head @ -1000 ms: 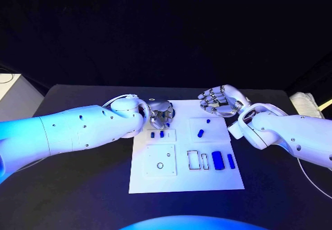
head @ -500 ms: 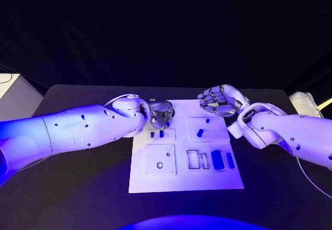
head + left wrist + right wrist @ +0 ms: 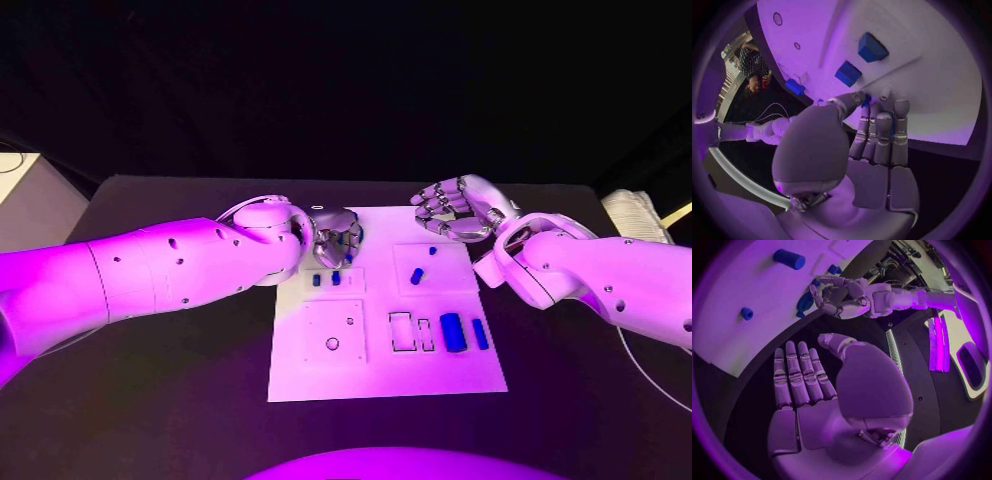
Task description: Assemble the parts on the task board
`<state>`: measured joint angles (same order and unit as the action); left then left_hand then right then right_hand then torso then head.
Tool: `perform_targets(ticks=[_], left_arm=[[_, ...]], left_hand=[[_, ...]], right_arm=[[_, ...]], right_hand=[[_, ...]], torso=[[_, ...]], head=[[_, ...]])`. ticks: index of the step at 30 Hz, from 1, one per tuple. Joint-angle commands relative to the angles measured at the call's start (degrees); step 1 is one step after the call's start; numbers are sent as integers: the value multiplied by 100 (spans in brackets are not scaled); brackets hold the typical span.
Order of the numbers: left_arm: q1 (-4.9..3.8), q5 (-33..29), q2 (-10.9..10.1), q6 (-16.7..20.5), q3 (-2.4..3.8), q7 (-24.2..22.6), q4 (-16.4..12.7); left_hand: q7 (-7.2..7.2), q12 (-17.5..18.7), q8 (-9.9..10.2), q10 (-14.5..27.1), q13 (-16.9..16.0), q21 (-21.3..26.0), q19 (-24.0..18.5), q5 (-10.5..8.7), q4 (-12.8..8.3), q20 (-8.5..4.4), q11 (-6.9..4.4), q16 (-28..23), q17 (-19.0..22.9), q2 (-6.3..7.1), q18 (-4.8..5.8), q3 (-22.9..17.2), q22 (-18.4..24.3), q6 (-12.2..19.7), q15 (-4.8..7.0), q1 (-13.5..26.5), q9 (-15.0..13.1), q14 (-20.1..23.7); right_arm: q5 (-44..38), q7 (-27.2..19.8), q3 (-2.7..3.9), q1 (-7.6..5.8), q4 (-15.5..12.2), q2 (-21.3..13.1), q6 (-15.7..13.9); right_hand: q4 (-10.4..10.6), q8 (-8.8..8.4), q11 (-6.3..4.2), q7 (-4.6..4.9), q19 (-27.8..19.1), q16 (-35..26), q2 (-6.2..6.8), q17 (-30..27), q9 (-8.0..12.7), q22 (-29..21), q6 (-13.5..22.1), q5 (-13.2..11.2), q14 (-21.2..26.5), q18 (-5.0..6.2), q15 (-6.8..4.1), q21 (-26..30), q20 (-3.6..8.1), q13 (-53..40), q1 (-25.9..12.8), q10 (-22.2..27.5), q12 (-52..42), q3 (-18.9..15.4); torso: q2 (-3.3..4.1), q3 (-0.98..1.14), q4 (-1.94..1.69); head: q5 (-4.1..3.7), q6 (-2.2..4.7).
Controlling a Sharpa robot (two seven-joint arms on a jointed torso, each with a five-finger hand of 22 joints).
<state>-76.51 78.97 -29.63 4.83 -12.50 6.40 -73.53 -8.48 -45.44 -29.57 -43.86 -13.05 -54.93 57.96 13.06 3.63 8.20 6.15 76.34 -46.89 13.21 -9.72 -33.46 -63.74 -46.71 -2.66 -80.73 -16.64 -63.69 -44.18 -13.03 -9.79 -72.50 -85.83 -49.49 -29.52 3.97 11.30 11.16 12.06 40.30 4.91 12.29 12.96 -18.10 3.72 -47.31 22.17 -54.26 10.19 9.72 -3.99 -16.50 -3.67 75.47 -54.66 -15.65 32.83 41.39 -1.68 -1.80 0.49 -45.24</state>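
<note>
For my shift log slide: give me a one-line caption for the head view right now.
Left hand pinches a small blue part at the task board's far edge while the right hand hovers open.

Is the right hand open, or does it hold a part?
Open. The right hand has straight fingers and a bare palm, and it hovers at the board's far edge.

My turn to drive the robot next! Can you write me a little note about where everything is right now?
Left hand: its fingers pinch a small blue piece at the far left of the white board.
Right hand: open, holds nothing, above the board's far right corner.
On the board: two blue pieces by the left hand, two more on the right square, two long ones at the near right.
Done: a piece picked up. Left: placing it, then the others.
</note>
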Motion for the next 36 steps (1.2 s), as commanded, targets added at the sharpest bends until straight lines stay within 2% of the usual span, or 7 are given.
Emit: perform_targets(ticks=[1, 9, 14, 21, 29, 32, 36], left_arm=[[6, -74, 15, -98, 3, -54, -1], [7, -86, 15, 3, 3, -93, 22], [8, -104, 17, 132, 3, -147, 51], [15, -131, 24, 233, 3, -207, 82], [39, -245, -38, 421, 12, -314, 8], [51, -328, -110, 484, 29, -346, -91], [58, -421, -201, 514, 112, -353, -209]], left_hand=[[3, 29, 20, -19, 17, -34, 48, 3, -4, 6, 17, 35, -11, 17, 38, -44, -19, -37, 5, -12, 7, -68], [2, 114, 48, -443, 119, -348, 240, -11, -159, -61, -97, 252, -298, -155, 81, -193, -259, -308, 100, -116, -55, -357], [47, 464, 214, -776, 298, -539, 302, -17, -322, -150, -169, 321, -342, -228, 106, -264, -413, -481, 177, -129, -117, -487], [43, 825, 381, -979, 438, -607, 291, -18, -421, -159, -161, 329, -275, -262, 113, -278, -478, -600, 175, -84, -177, -492], [17, 982, 453, -1061, 489, -635, 300, -14, -447, -150, -139, 340, -265, -264, 118, -268, -503, -643, 159, -43, -206, -505], [13, 1017, 468, -1079, 500, -640, 304, -15, -444, -145, -134, 345, -267, -257, 120, -257, -507, -654, 154, -20, -214, -513], [10, 1081, 494, -1107, 518, -631, 298, -13, -440, -136, -127, 352, -263, -245, 118, -239, -501, -672, 146, 17, -229, -523]], right_arm=[[-20, -72, 3, 2, -11, -1, 44], [-20, -71, 3, 2, -12, -3, 45], [-20, -70, 3, 2, -16, -5, 43], [-20, -69, 3, 2, -19, -8, 41], [-20, -69, 3, 2, -18, -5, 44], [-20, -69, 3, 2, -18, -6, 46], [-20, -69, 3, 2, -17, -8, 47]], right_hand=[[-11, -11, 9, 263, -33, 16, 5, -6, 8, -8, -55, 16, -25, 7, 16, 25, -11, 5, -40, -27, 20, 36], [-17, -11, 9, 263, -35, 16, 4, -9, 8, -8, -56, 15, -25, 7, 16, 26, -11, 5, -47, -29, 24, 41], [-17, -11, 9, 263, -35, 16, 4, -9, 8, -8, -56, 15, -25, 7, 16, 26, -11, 5, -47, -29, 24, 41], [-17, -11, 9, 263, -35, 16, 4, -9, 8, -8, -56, 15, -25, 7, 16, 26, -11, 5, -47, -29, 24, 41], [-17, -11, 9, 263, -35, 16, 4, -9, 8, -8, -56, 15, -25, 7, 16, 26, -11, 5, -47, -29, 24, 41], [-17, -11, 9, 263, -35, 16, 4, -9, 8, -8, -56, 15, -25, 7, 16, 26, -11, 5, -47, -29, 24, 41], [-17, -11, 9, 263, -35, 16, 4, -9, 8, -8, -56, 15, -25, 7, 16, 26, -11, 5, -47, -29, 24, 41]], torso=[[-4, -3, 1], [-3, -4, -1], [0, -4, 3], [-2, -3, 4], [-2, -5, 7], [2, -8, 10], [-2, -5, 3]], head=[[0, -6], [-2, -11], [-2, -8], [-3, -18], [-7, 0], [-9, 6], [-19, 7]])
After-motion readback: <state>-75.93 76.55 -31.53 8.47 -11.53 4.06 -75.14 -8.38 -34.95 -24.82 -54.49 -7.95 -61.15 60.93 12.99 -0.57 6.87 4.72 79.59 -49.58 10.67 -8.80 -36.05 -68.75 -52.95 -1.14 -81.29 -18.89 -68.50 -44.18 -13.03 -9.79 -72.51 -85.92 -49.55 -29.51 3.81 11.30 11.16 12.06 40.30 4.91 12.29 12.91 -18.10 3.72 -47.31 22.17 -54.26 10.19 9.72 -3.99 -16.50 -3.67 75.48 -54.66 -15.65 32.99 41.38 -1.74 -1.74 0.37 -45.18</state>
